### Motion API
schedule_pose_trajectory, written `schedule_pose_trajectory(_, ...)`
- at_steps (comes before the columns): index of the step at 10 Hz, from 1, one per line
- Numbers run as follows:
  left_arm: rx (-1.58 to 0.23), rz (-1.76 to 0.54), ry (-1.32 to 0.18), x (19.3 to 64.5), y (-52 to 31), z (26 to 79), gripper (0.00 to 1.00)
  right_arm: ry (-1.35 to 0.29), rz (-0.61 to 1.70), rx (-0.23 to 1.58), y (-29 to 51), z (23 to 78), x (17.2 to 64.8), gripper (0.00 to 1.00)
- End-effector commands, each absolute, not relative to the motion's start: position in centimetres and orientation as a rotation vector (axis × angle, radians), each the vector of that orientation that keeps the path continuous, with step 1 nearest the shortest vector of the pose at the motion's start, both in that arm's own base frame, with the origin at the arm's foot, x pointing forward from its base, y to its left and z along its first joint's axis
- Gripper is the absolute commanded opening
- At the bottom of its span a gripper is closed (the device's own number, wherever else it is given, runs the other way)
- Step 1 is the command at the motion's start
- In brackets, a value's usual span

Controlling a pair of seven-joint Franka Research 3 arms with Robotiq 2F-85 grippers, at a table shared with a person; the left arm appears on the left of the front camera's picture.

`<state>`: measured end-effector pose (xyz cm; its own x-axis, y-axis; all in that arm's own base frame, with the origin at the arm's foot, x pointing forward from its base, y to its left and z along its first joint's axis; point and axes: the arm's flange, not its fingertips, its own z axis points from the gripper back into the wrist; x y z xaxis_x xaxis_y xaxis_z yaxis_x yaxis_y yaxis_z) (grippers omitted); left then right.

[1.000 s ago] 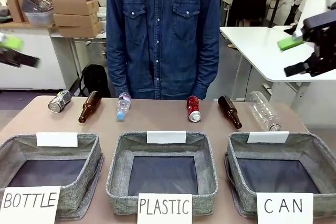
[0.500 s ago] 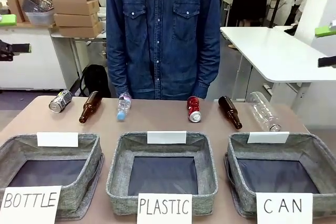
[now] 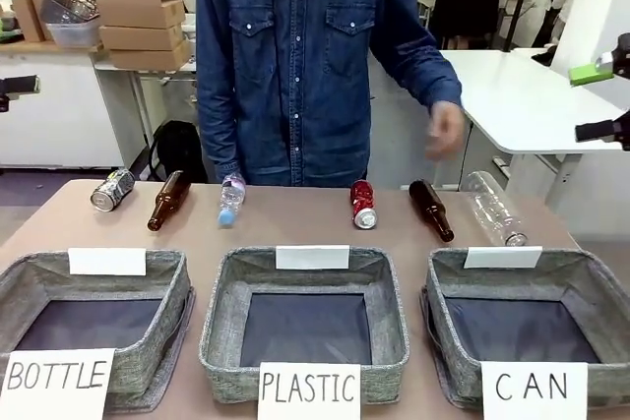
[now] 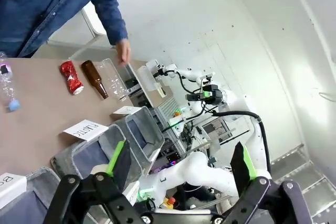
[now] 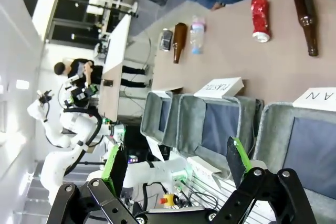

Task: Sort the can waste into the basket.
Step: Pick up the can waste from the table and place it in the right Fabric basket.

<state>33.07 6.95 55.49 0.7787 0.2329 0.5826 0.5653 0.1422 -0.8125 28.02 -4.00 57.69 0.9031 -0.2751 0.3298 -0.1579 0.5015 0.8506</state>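
My left pincer [image 4: 181, 156] and right pincer [image 5: 173, 158] both gape wide, empty, above the desk [image 3: 295, 233]. The red can [image 3: 363, 205] lies mid-desk, the dark can [image 3: 112, 190] far left, the CAN basket [image 3: 566, 265] front right. It's light, thin, slick metal (dents easily), so I'd pinch gently across the barrel.

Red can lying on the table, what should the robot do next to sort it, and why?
Probably lower the open right gripper toward the slim shiny red metal can, which lies on its side untouched near the table's far edge. That gripper hangs high on the side of the grey woven basket signed CAN. The person's raised hand is close, so go slowly.
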Motion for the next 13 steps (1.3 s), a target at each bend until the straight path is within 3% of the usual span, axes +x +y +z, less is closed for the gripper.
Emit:
schedule_pose_trajectory(1, -1.435, -0.272, -0.694, 33.0, 6.9, 55.5, 1.00, -0.478, -0.065, 1.072, -4.2, 58.0, 28.1, 1.00)
schedule_pose_trajectory(3, -1.053, -0.345, -0.774, 33.7, 5.4, 57.7, 1.00, -0.478, -0.065, 1.072, -4.2, 58.0, 28.1, 1.00)
schedule_pose_trajectory(5, -0.675, -0.436, -0.618, 37.7, 4.0, 56.9, 1.00, -0.478, -0.065, 1.072, -4.2, 58.0, 28.1, 1.00)
schedule_pose_trajectory(6, -0.380, -0.453, -0.528, 39.8, 4.2, 55.6, 1.00, -0.478, -0.065, 1.072, -4.2, 58.0, 28.1, 1.00)
schedule_pose_trajectory(8, -0.055, -0.483, -0.375, 41.8, 4.1, 53.6, 1.00, -0.478, -0.065, 1.072, -4.2, 58.0, 28.1, 1.00)
schedule_pose_trajectory(10, 0.050, -0.410, -0.456, 43.5, 4.9, 53.9, 1.00, -0.478, -0.065, 1.072, -4.2, 58.0, 28.1, 1.00)
schedule_pose_trajectory(11, -0.093, -0.252, -0.607, 44.3, 5.4, 55.5, 1.00, -0.478, -0.065, 1.072, -4.2, 58.0, 28.1, 1.00)
schedule_pose_trajectory(12, -0.085, -0.496, -0.535, 43.6, 4.7, 53.2, 1.00, -0.478, -0.065, 1.072, -4.2, 58.0, 28.1, 1.00)
schedule_pose_trajectory(13, -0.085, -0.496, -0.535, 43.6, 4.7, 53.2, 1.00, -0.478, -0.065, 1.072, -4.2, 58.0, 28.1, 1.00)
